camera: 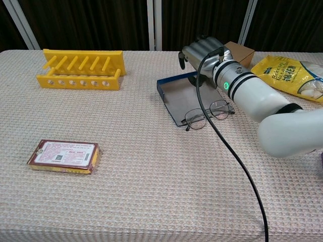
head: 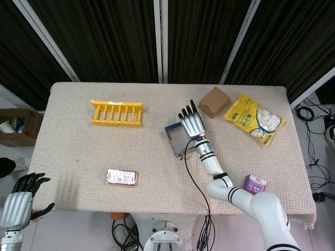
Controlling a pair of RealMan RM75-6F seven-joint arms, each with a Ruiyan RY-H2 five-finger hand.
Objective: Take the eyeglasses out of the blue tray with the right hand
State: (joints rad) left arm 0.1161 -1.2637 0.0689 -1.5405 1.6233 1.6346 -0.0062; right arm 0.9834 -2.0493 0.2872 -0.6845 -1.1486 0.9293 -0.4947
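The eyeglasses point(camera: 207, 113) lie flat at the near edge of the blue tray point(camera: 178, 96), partly out on the tablecloth. In the head view the eyeglasses point(head: 184, 153) show at the tray's point(head: 175, 137) lower corner. My right hand point(camera: 203, 53) hovers over the far right corner of the tray, apart from the eyeglasses, holding nothing. From above, the right hand point(head: 192, 124) has its fingers stretched out and apart. My left hand point(head: 18, 201) hangs off the table's near left corner, fingers apart and empty.
A yellow rack point(camera: 81, 69) stands at the back left. A brown packet point(camera: 63, 156) lies front left. A cardboard box point(camera: 238, 50) and a yellow snack bag point(camera: 287, 70) sit just right of my right hand. A purple carton point(head: 255, 184) lies near the right forearm.
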